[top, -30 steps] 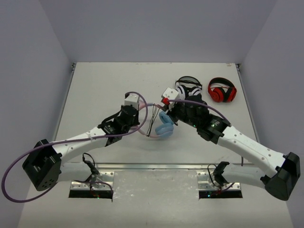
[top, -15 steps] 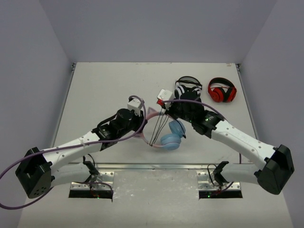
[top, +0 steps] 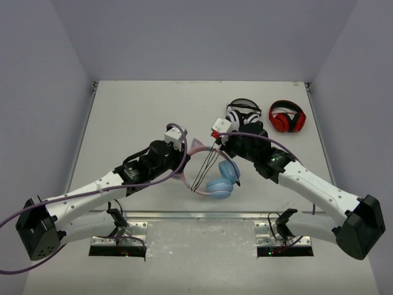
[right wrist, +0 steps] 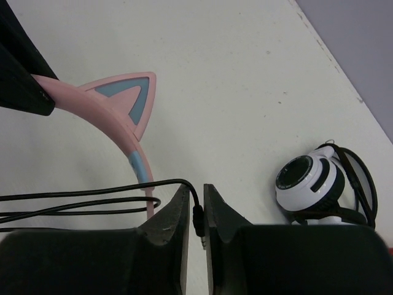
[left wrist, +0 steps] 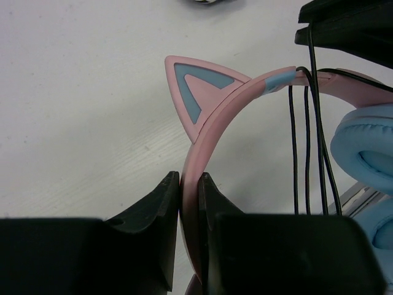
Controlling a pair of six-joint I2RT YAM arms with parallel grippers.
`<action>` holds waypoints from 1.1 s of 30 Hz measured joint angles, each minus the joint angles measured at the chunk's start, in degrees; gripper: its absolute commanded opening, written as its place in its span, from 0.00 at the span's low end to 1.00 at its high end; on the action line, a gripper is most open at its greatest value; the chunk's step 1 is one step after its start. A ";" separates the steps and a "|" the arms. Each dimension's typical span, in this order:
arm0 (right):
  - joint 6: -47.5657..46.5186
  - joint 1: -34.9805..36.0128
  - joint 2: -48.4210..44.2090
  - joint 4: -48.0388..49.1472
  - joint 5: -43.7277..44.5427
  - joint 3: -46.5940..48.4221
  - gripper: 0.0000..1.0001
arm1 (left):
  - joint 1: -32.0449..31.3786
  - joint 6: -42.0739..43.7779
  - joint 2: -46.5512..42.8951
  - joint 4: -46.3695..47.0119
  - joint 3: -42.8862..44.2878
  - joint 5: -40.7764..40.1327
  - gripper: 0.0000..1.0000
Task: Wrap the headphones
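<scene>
The headphones [top: 222, 181] hang between both arms: pink cat-eared headband [left wrist: 227, 104], light blue ear cups [left wrist: 365, 147]. My left gripper [left wrist: 189, 178] is shut on the headband just below one cat ear, at the band's left side [top: 182, 165] in the top view. Several strands of thin black cable [left wrist: 307, 153] run over the band. My right gripper [right wrist: 195, 190] stands above the band's top [top: 221, 144], jaws almost together around the cable's plug [right wrist: 198, 218]. A thin gap shows on the plug's left side. The band [right wrist: 116, 126] passes to its left.
A white-and-black pair of headphones [top: 242, 114] lies just behind my right gripper, also in the right wrist view [right wrist: 313, 181]. A red-and-black pair [top: 287, 117] sits further right near the table's [top: 135, 110] right edge.
The left arm has pulled back and right with the band. The ear cups swung lower and to the right. The right gripper shifted left, then back right, still at the plug.
</scene>
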 measured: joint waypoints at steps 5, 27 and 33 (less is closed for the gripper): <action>1.55 -1.40 -1.57 1.77 0.66 -0.66 0.25 | -0.11 2.78 0.00 0.09 1.86 1.25 0.00; 13.94 -19.50 -4.94 -5.51 8.17 -3.82 0.84 | 9.73 13.09 13.38 -3.43 20.06 14.29 0.00; 23.06 -26.84 -1.55 -21.29 10.69 4.33 0.99 | 10.80 16.09 17.73 -4.00 24.04 21.75 0.00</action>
